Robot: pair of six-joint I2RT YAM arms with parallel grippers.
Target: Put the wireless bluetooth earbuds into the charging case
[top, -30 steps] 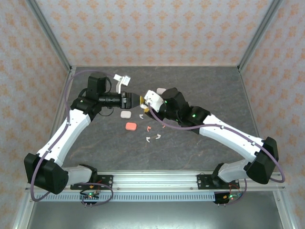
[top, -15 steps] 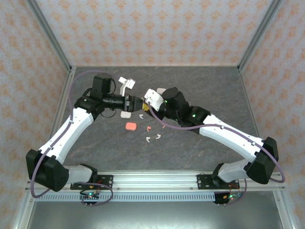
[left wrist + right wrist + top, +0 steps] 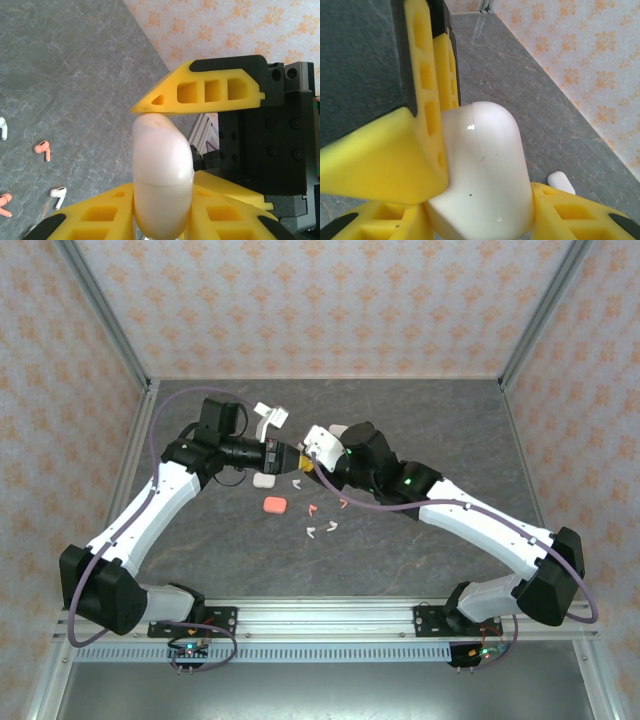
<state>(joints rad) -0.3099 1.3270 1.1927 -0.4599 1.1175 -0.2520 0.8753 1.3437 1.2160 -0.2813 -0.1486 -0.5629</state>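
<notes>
L gripper (image 3: 162,212) & R gripper (image 3: 479,220) both clamped on white charging case (image 3: 161,170): rigid, glossy, slippery, so grip body under lid seam. Earbuds (image 3: 44,150) beside case: tiny, light, pinch stems.

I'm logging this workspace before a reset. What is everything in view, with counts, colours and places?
White rounded plastic charging case: one, held above the table.
White pebble-shaped case: one, on table, mid-left.
Salmon-red pebble-shaped case: one, just nearer.
Pale rounded case: one, behind right wrist.
Small white stemmed earbuds: at least three, mid-table.
Small salmon-red stemmed earbuds: two, mid-table.
White camera and bracket: one, on left wrist.
Dark grey stone-patterned table: one.
Left end effector, right end effector: yellow fingers, both shut on the held case.
</notes>
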